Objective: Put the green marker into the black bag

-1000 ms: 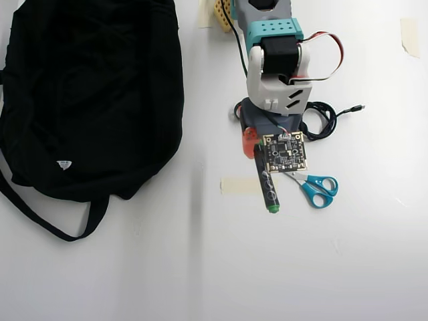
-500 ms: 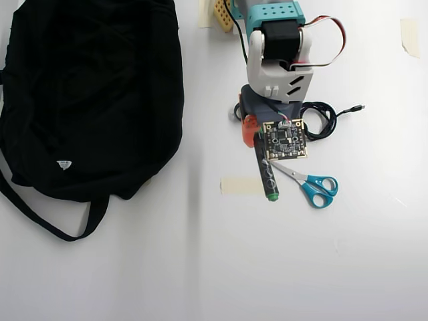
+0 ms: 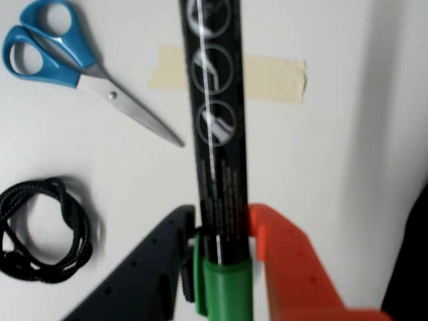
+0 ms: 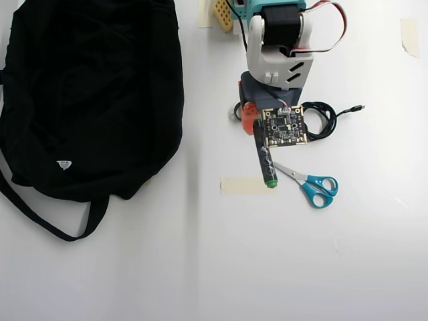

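**benchrat:** White tabletop, flat even light, nothing fancy. What's changed in the last second: in the overhead view the arm has pulled back toward 12 o'clock and the green marker (image 4: 265, 160) went with it. Its small green end was sitting past the lower edge of the tape strip (image 4: 242, 185) before; now it's level with the strip. So the pick looks done and it's starting the carry, I'd say.

**solderjoe:** Is the grip actually solid though?

**benchrat:** Wrist view says yes. The gripper (image 3: 223, 257) is clamped on the marker (image 3: 217, 134) right where the black barrel meets the green cap, orange finger on one side, dark finger on the other, both touching. Barrel sticks straight out past the tips.

**solderjoe:** And the bag?

**benchrat:** Black bag (image 4: 87, 93) is well off at 9 o'clock from the gripper, untouched. Can't make out an opening from above, so I'd guess finding the mouth is the tricky bit.

**solderjoe:** Full count?

**benchrat:** One marker, one bag, one pair of blue-handled scissors (image 4: 313, 186) at about 4 o'clock from the marker, one coiled black cable (image 4: 321, 120) at 3 o'clock. Tape: one strip under the marker, plus two more pieces near the top edge, so three.
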